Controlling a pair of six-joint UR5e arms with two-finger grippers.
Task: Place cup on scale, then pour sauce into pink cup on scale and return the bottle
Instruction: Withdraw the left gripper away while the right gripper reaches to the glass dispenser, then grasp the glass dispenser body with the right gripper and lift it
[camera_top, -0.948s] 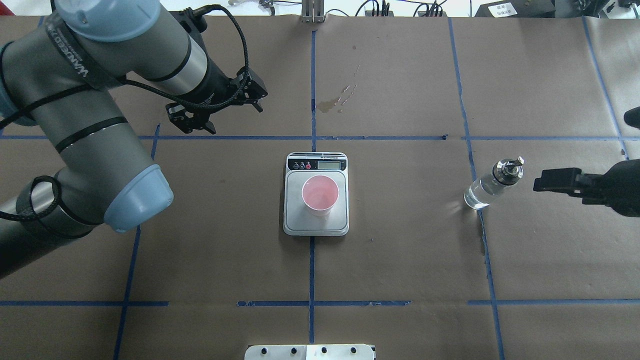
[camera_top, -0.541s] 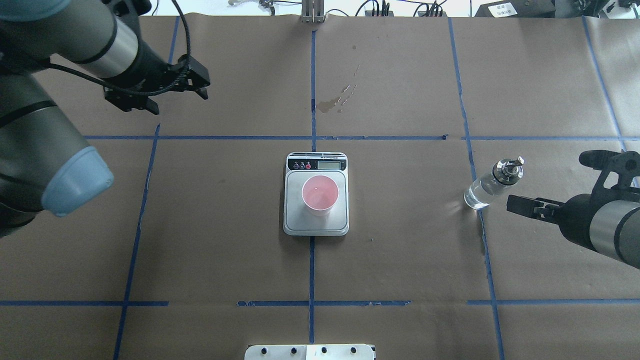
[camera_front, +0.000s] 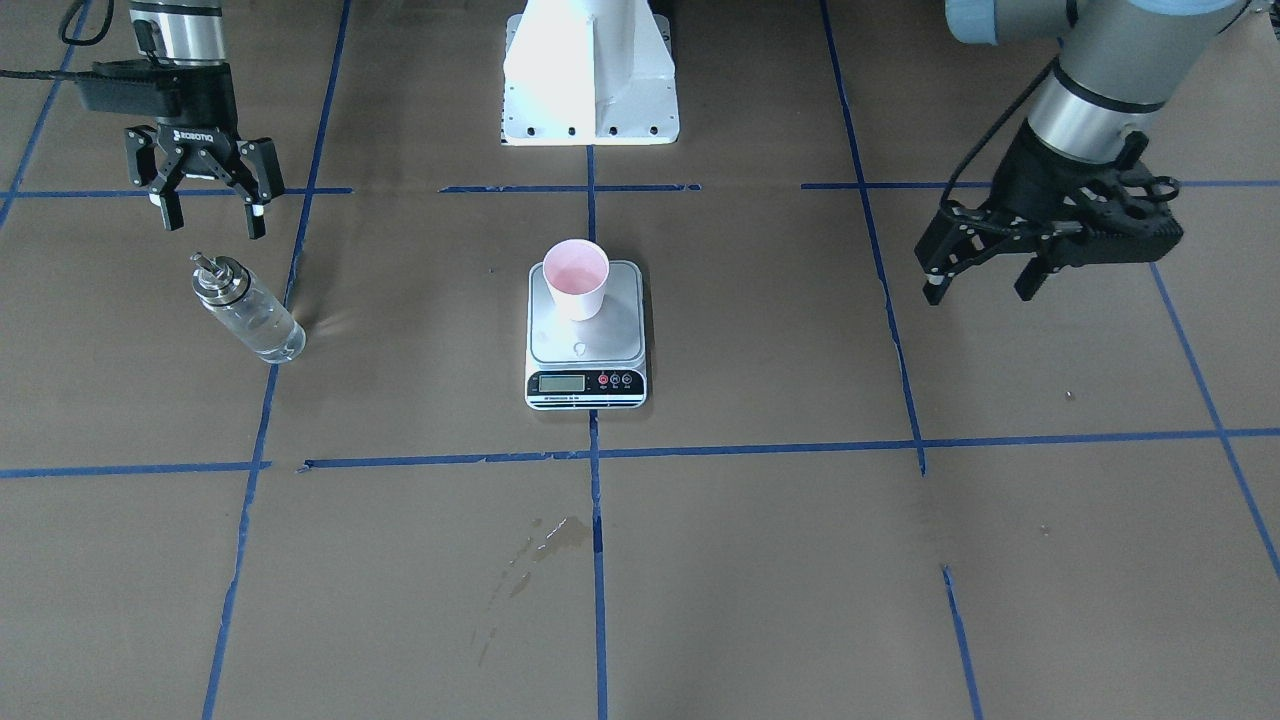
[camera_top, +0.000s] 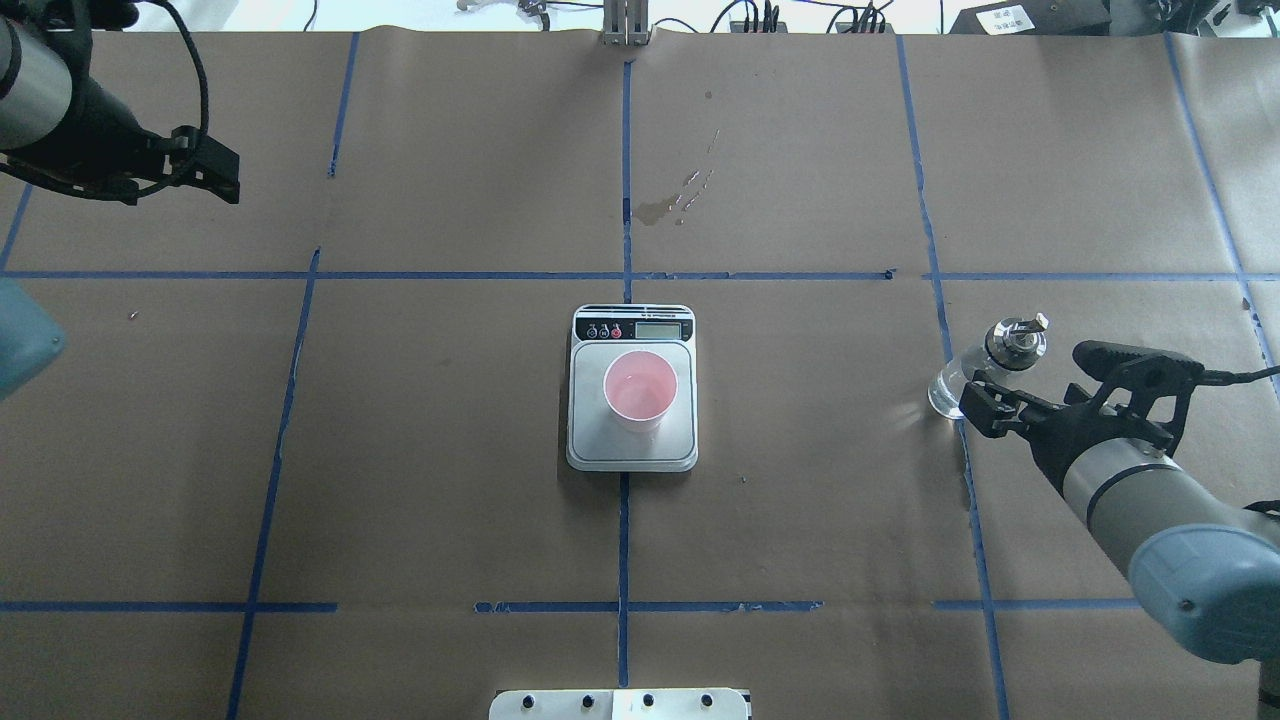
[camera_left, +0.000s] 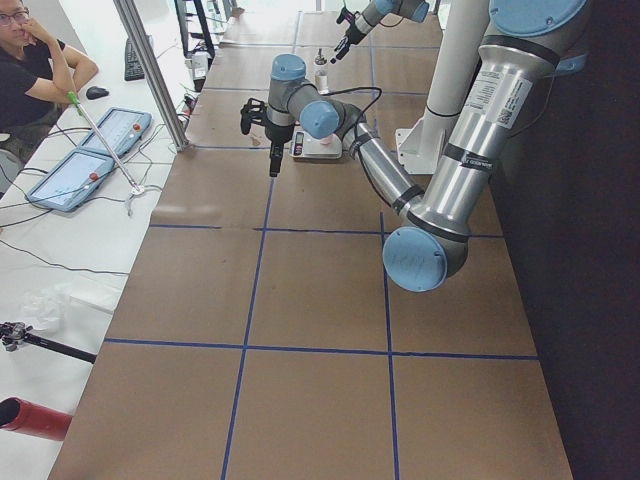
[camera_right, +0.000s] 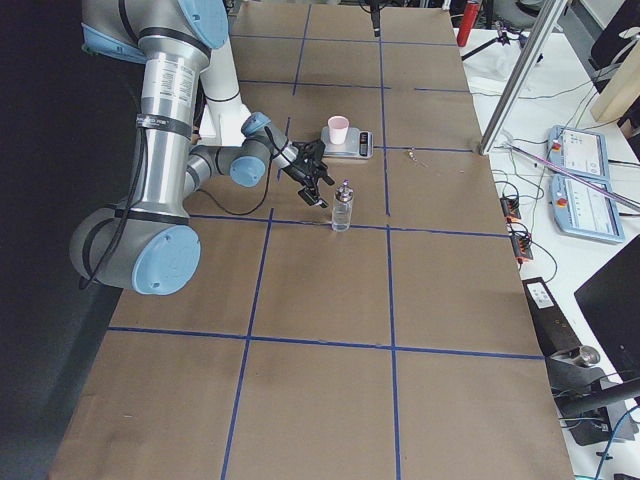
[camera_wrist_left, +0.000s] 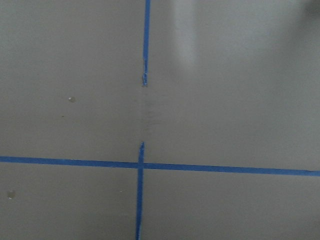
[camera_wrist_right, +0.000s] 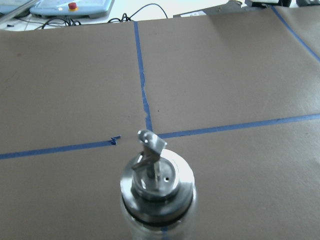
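**Lining up the grasp**

Keeps the cup (camera_top: 640, 388) centred on the scale (camera_top: 632, 461) for pouring. Stands the bottle (camera_front: 248, 310) upright, well apart. Hangs the right gripper (camera_front: 210, 215) just beside it, spread (to take the glass, likely); parks the left gripper (camera_front: 980, 290) aside, spread, empty.

Bright, even overhead light with faint shadows; the left wrist view looks dim and perhaps slightly blurred.
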